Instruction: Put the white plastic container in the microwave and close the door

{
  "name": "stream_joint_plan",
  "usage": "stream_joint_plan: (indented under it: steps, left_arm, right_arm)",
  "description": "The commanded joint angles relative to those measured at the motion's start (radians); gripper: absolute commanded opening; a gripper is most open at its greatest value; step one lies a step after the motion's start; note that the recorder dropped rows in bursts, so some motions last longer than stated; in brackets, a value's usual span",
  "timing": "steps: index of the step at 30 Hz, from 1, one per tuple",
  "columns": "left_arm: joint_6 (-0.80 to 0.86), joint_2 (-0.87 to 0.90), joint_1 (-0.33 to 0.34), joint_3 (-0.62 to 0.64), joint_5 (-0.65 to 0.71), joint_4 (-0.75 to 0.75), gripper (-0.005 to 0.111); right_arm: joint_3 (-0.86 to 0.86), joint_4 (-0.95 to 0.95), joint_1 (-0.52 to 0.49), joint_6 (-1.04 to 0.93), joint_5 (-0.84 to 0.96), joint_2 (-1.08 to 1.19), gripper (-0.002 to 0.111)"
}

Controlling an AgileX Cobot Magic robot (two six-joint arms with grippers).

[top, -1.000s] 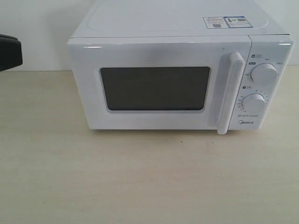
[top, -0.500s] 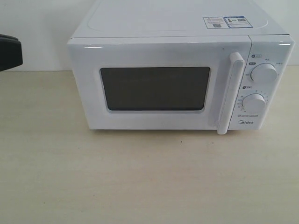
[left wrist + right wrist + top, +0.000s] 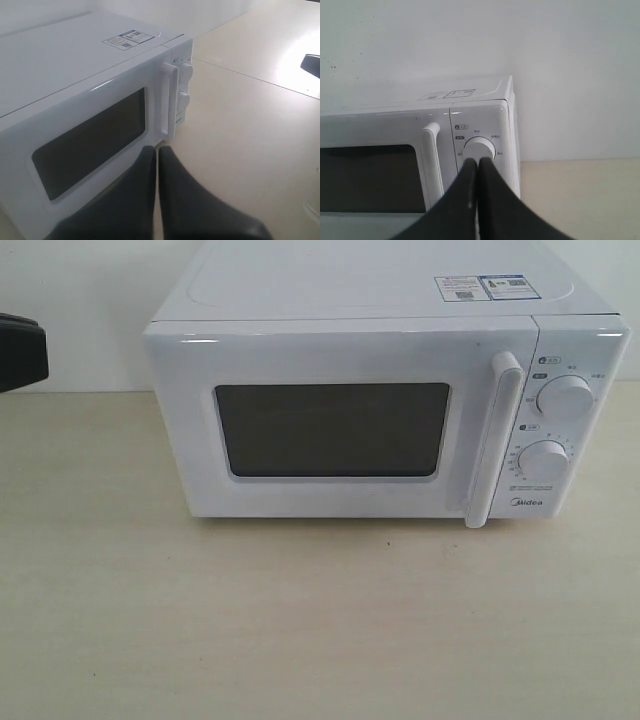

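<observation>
The white microwave (image 3: pixel 380 300) stands at the back of the table, its door (image 3: pixel 330 360) shut flat against the body, with a dark window (image 3: pixel 332 429) and a long vertical handle (image 3: pixel 495 440). The white plastic container is out of view except for a pale edge at the lower right of the left wrist view. My left gripper (image 3: pixel 157 149) is shut with nothing between its fingers, held off the microwave's (image 3: pixel 65 55) front corner, apart from the handle (image 3: pixel 168 100). My right gripper (image 3: pixel 477 161) is also shut and empty, lined up in front of the upper knob (image 3: pixel 480 147) of the microwave (image 3: pixel 480 112).
A dark piece of the left arm (image 3: pixel 22 350) shows at the exterior view's left edge. Pale wooden table (image 3: pixel 320 620) stretches in front of the microwave. Two knobs (image 3: pixel 563 397) sit on the right panel. A white wall stands behind.
</observation>
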Motion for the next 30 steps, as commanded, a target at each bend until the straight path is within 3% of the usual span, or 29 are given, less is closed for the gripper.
stream_joint_plan:
  steps: [1,5,11,24,30]
  left_arm:
    - [-0.009,-0.006,-0.004,0.009,-0.006,-0.007,0.004]
    - [-0.009,-0.006,-0.004,0.009,-0.006,-0.007,0.004]
    - [-0.009,-0.006,-0.004,0.009,-0.006,-0.007,0.004]
    - [-0.009,-0.006,-0.004,0.009,-0.006,-0.007,0.004]
    - [-0.009,-0.006,-0.004,0.009,-0.017,-0.007,0.004]
  right_arm:
    - [0.023,0.012,-0.003,0.035,-0.035,-0.005,0.0]
    - [0.047,-0.042,-0.003,0.049,-0.087,-0.005,0.0]
    - [0.058,-0.541,-0.003,0.514,-0.06,-0.005,0.0]
    - [0.058,-0.547,-0.003,0.519,0.297,-0.005,0.0]
    - [0.058,-0.566,-0.003,0.519,0.303,-0.005,0.0]
